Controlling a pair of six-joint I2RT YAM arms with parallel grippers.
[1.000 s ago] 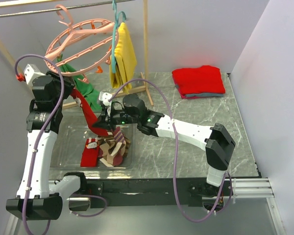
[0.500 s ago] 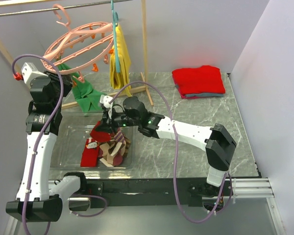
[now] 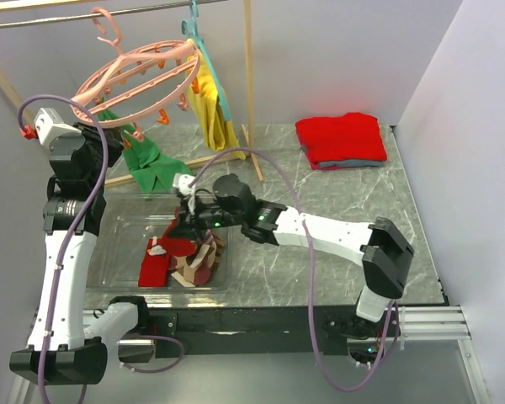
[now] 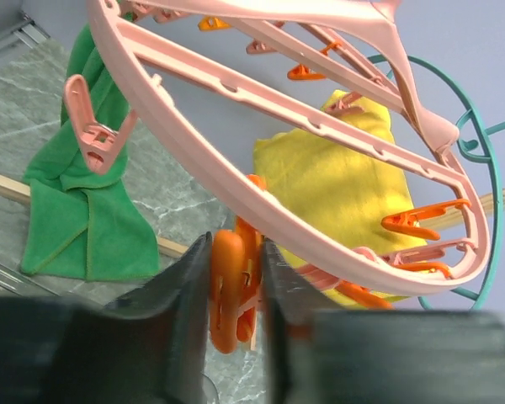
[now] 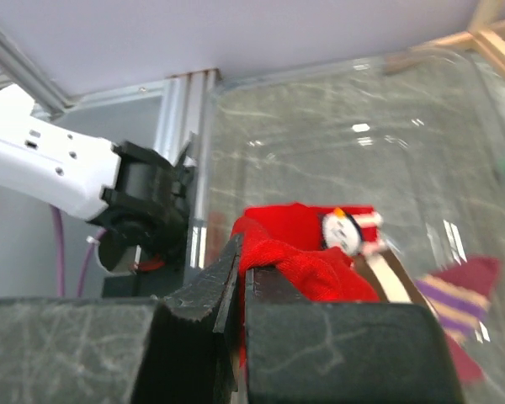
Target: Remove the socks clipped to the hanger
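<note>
Barely started, judging by the layout. Can find nothing clipped on the hanger [image 3: 139, 76], hooked over the rail at top left. Inside the clear tray [image 3: 118, 240] below, counting the socks [image 3: 194, 259] as one heap. Clamping a red sock [image 5: 311, 265] in the right gripper [image 5: 240, 261] just above that heap, not yet let go. Pinching an orange clip [image 4: 227, 295] on the ring with the left gripper [image 4: 234, 252]. Cannot vouch for the far clips: too small from above, cut off at the wrist

Robotics lab cell: plain partition walls [image 3: 337, 59], aluminium frame rail [image 3: 429, 317], marble-look tabletop [image 3: 337, 189], two bolted arms [image 3: 328, 229].
</note>
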